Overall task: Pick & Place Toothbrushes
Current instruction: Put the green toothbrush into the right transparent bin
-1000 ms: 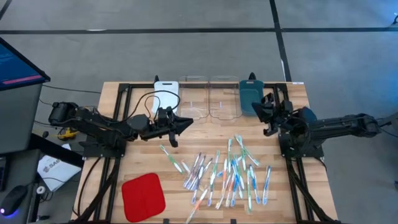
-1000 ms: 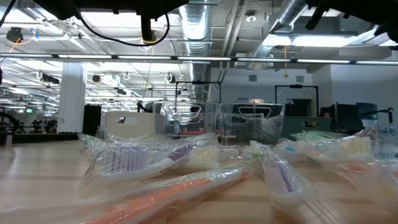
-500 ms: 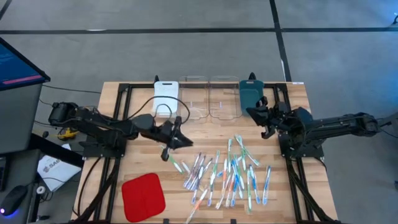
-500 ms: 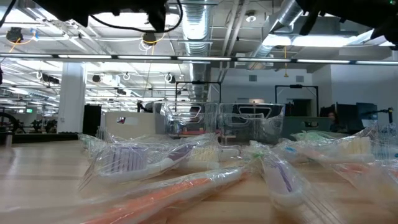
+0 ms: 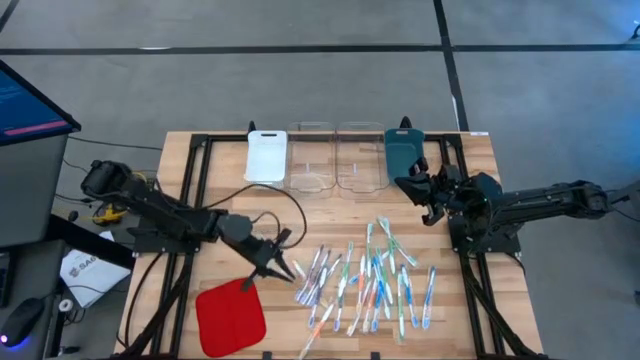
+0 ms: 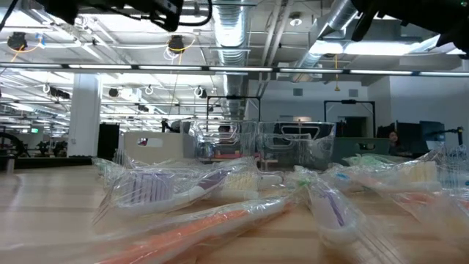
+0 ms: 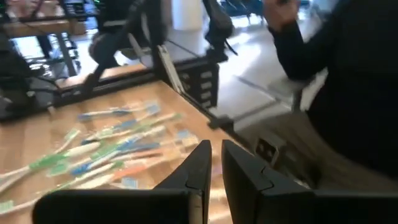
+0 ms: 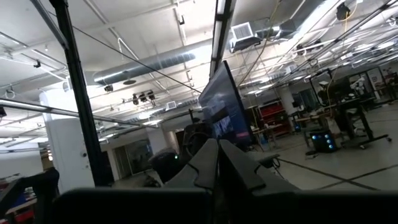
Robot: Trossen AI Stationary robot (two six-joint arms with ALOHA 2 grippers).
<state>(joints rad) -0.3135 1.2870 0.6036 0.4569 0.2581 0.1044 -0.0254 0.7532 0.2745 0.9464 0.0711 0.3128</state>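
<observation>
Wooden table (image 5: 225, 170) under a bright workshop ceiling, toothbrushes (image 5: 365, 280) scattered across the near right half. The left gripper (image 5: 275, 262) hangs over the pile's left edge beside the red pad (image 5: 230, 315), jaws nearly together, holding nothing. The right gripper (image 5: 415, 188) waits by the dark tray (image 5: 402, 152), jaws together.

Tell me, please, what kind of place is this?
Probably a robotics lab or workshop in an industrial hall: bare ceiling ducts, a concrete floor, and a wooden table with toothbrushes between two robot arms.
</observation>
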